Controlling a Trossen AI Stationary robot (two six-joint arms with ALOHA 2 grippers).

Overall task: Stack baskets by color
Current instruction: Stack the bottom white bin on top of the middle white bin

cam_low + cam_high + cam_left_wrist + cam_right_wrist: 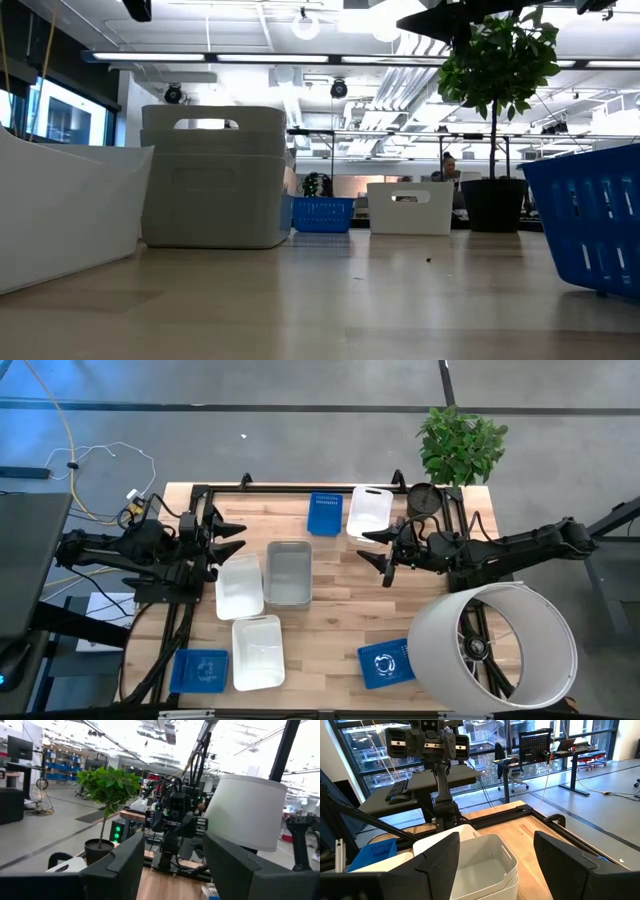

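Seven rounded plastic baskets [289,575], wood table [340,610]

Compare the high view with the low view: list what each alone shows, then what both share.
Only the high view: both arms, left end effector and right end effector open above the table, the big white cylinder, and the front-left blue basket. Only the low view: the room behind, with ceiling lights. Both: the grey basket, far blue basket, front-right blue basket, far white basket and plant.

white rounded plastic baskets [240,586]: three before me, upright
grey translucent basket [289,573]: centre
blue slatted baskets [324,514]: three, scattered
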